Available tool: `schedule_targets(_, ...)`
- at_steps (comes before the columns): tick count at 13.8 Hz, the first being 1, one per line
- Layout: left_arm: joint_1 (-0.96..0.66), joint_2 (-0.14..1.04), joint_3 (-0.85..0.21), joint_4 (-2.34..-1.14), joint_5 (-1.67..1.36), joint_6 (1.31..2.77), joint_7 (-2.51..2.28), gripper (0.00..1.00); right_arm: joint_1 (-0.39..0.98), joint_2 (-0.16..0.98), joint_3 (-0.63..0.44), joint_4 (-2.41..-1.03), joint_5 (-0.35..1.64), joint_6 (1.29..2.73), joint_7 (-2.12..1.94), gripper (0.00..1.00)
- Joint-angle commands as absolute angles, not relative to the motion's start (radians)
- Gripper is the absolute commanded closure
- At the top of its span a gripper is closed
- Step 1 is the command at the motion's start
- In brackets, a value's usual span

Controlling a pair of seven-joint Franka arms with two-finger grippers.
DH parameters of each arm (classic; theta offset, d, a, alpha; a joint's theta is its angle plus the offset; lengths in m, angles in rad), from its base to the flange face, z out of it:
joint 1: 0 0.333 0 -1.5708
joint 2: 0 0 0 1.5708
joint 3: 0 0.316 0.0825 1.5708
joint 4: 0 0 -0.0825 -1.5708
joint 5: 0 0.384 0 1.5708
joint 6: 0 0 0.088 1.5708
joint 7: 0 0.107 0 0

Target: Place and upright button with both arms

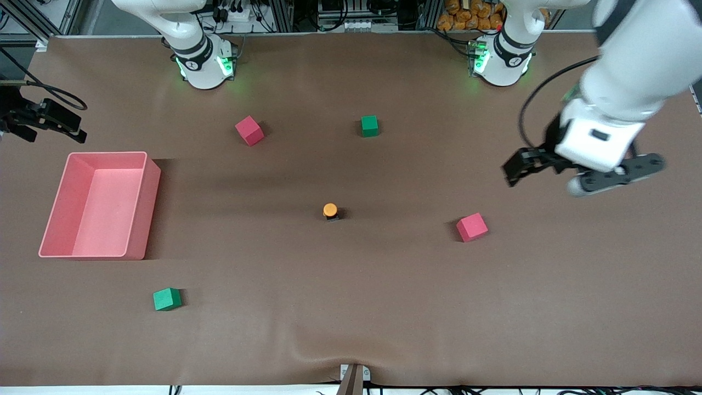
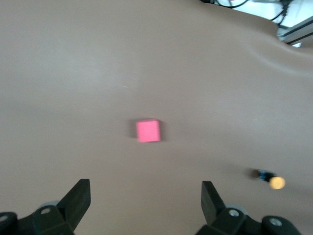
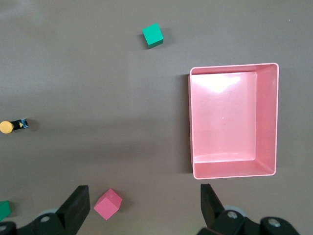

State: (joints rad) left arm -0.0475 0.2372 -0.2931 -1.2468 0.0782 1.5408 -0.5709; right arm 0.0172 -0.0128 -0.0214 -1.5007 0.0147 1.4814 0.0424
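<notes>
- Front view: the button (image 1: 330, 211) stands on the brown table (image 1: 351, 307) near its middle, orange cap up, touching nothing.
- Pink bin (image 1: 98, 204): it sits toward the right arm's end of the table, open side up, with only its bare floor showing inside.
- Cubes: one red cube (image 1: 249, 130) and one green cube (image 1: 369, 125) lie close to the arm bases; a second red cube (image 1: 471, 227) lies beside the button toward the left arm's end; a second green cube (image 1: 166, 299) lies nearer the front camera than the bin.
- Left gripper (image 1: 518, 167): it hangs in the air over the left arm's end of the table, fingers spread, holding nothing.
- Right gripper (image 3: 142, 203): it is up over the bin's end of the table, fingers spread, holding nothing.
</notes>
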Motion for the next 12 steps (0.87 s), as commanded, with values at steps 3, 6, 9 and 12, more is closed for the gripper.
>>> schedule_targets(3,0.037,0.108,-0.234,-1.365,0.074,1.516,-0.320,0.00,0.006,-0.003,-0.012,-1.479,0.002,1.468,0.029,0.00)
schedule_targets(6,0.029,0.060,-0.164,-1.414,0.060,1.517,-0.241,0.00,0.006,-0.003,-0.012,-1.479,0.002,1.468,0.029,0.00)
schedule_targets(9,0.011,-0.009,-0.129,-1.506,0.058,1.526,-0.238,0.00,0.006,-0.003,-0.012,-1.479,0.002,1.468,0.029,0.00)
schedule_targets(12,0.011,-0.063,-0.121,-1.564,0.054,1.532,-0.233,0.00,0.005,-0.003,-0.012,-1.479,0.002,1.468,0.029,0.00)
